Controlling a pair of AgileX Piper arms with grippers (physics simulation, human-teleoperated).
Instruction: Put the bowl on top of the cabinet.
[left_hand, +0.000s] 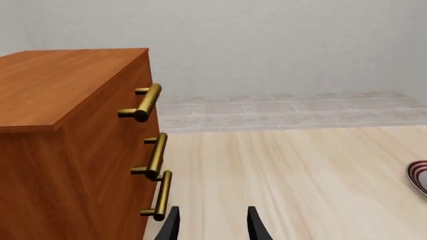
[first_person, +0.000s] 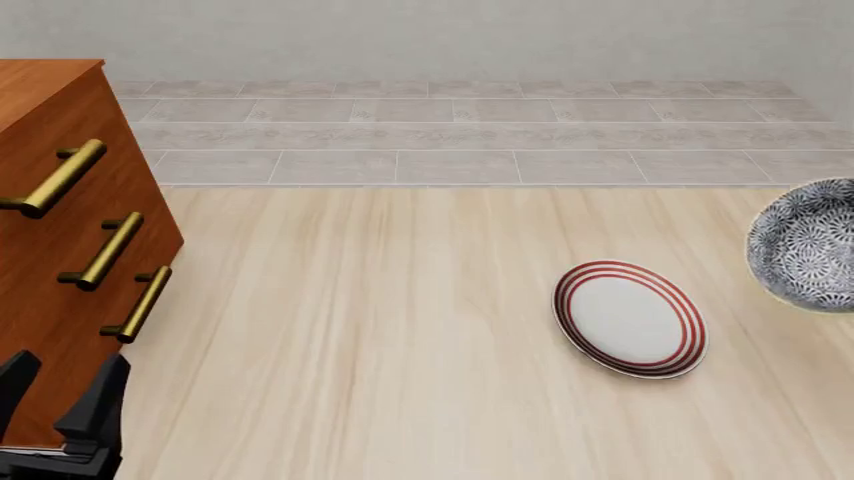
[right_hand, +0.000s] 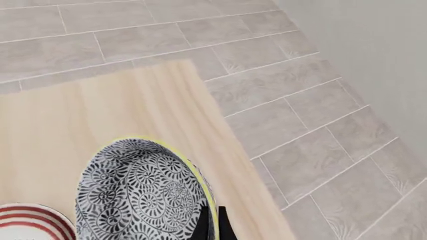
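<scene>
The round deep bowl with dense dark-blue-and-white floral pattern and thin yellowish rim (first_person: 809, 245) hangs tilted at the front view's right edge, its rim clamped by the right end effector (right_hand: 211, 223). The flat white plate with red rings (first_person: 629, 318) lies nearby on the pale wooden surface (first_person: 360, 330). The left end effector (left_hand: 212, 225), fingers apart, sits beside the reddish-brown wooden cabinet with brass handles (first_person: 54, 250).

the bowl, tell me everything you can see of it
The bowl is round and deep, with a dense dark-blue-and-white floral pattern inside and out and a thin pale yellowish rim. It looks like glazed ceramic. It is tilted, its opening facing the front camera, at the table's right edge beyond the red-ringed plate. The right gripper pinches its rim, a finger on each side of the wall. It is partly cut off by the frame.
</scene>
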